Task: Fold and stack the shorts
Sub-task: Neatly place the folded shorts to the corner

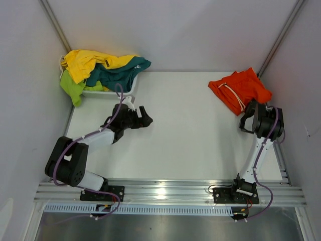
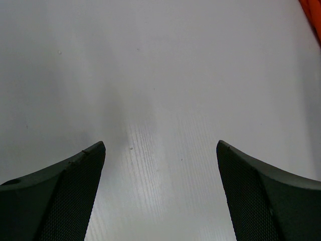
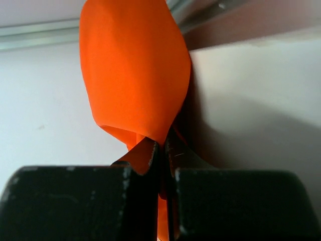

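The orange shorts (image 1: pixel 239 89) with a white drawstring lie bunched at the far right of the table. My right gripper (image 1: pixel 249 116) is shut on their near edge; in the right wrist view the orange fabric (image 3: pixel 131 75) is pinched between the closed fingers (image 3: pixel 164 153). The yellow shorts (image 1: pixel 88 62), teal shorts (image 1: pixel 119 72) and lime-green shorts (image 1: pixel 71 87) are heaped in the white basket (image 1: pixel 108 92) at the far left. My left gripper (image 1: pixel 145 118) is open and empty over bare table, its fingers (image 2: pixel 75 181) spread wide. A sliver of orange (image 2: pixel 312 15) shows at the left wrist view's corner.
White walls close in the table on the left, back and right. An aluminium rail (image 1: pixel 165 190) runs along the near edge by the arm bases. The right arm stands close to the right wall.
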`<state>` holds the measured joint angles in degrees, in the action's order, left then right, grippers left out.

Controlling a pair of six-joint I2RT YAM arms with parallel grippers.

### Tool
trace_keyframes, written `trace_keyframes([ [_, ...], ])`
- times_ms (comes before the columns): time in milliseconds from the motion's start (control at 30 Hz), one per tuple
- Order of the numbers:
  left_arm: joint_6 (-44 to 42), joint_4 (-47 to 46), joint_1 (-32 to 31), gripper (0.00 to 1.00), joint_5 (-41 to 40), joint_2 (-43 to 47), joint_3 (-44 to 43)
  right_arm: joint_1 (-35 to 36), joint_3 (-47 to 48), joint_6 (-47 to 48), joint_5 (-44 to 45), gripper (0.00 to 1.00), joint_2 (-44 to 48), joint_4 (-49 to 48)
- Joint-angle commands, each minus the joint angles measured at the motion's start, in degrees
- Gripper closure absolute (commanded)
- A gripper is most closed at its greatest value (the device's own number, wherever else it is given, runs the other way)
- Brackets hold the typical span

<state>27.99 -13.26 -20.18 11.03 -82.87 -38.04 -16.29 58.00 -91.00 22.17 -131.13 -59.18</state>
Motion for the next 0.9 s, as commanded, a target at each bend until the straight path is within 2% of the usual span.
trace_keyframes([
  [0,-0.6,-3.0,-0.6,0.07,1.6,-1.1,-2.4,0.3,7.0,-0.8,6.5,1.0,-2.4,5.8],
  [67,-0.6,-3.2,-0.8,0.07,1.6,-1.8,-2.5,0.6,9.1,0.4,3.9,0.94,-3.6,6.8],
  [100,-0.5,-3.4,-0.9,0.07,1.7,-2.0,-2.4,0.6,11.1,1.3,1.8,0.83,-3.4,8.7],
  [167,-0.3,-3.6,-1.0,0.07,1.7,-2.6,-2.4,0.6,10.5,1.4,-0.5,0.69,-0.6,12.6],
  [200,-0.1,-3.7,-1.2,0.07,1.8,-2.6,-2.5,0.8,9.5,2.8,-0.7,0.54,0.9,13.7],
  [233,-0.1,-3.8,-1.3,0.07,1.8,-2.5,-2.5,0.8,7.5,4.0,-0.9,0.47,2.4,14.9],
  [267,-0.1,-3.7,-1.6,0.07,1.7,-2.2,-2.4,0.7,6.7,5.0,-1.7,0.41,4.3,18.5],
  [300,-0.2,-3.6,-1.9,0.07,1.5,-1.9,-2.4,0.7,6.1,5.7,-2.1,0.3,8.2,22.2],
  [333,-0.3,-3.4,-2.0,0.07,1.2,-1.7,-2.4,0.6,5.6,7.7,-2.7,0.24,10.2,29.1],
  [433,-0.5,-2.7,-2.4,0.07,0.8,-0.5,-2.1,0.6,3.1,11.5,-3.4,0.09,17.4,38.6],
  [533,-0.7,-2.2,-2.5,0.07,0.8,1.0,-2.1,0.6,-0.2,13.9,-5.8,0.07,23.6,42.4],
  [600,-0.7,-1.9,-2.6,0.07,0.7,2.0,-1.9,0.5,-0.3,19.3,-8.5,0.07,25.5,44.7],
  [667,-0.7,-1.6,-2.7,0.07,0.7,2.5,-1.9,1.3,2.5,27.0,-9.7,0.07,26.7,52.5],
  [700,-0.7,-1.2,-2.7,0.07,0.6,3.2,-1.8,1.5,5.6,29.6,-9.8,0.07,26.7,54.8],
  [767,-0.7,-1.2,-2.7,0.07,0.3,3.9,-1.5,2.0,8.6,37.3,-16.2,0.07,23.9,54.0],
  [800,-0.7,-1.2,-2.7,0.07,0.2,4.3,-1.2,2.1,16.3,44.8,-18.7,0.09,21.8,56.8],
  [833,-0.7,-1.2,-2.7,0.07,0.1,4.7,-0.9,2.6,21.2,48.8,-22.3,0.09,19.3,64.3],
  [867,-0.7,-1.3,-2.7,0.06,0.2,4.8,-0.9,3.8,26.6,53.3,-24.6,0.11,13.8,68.5],
])
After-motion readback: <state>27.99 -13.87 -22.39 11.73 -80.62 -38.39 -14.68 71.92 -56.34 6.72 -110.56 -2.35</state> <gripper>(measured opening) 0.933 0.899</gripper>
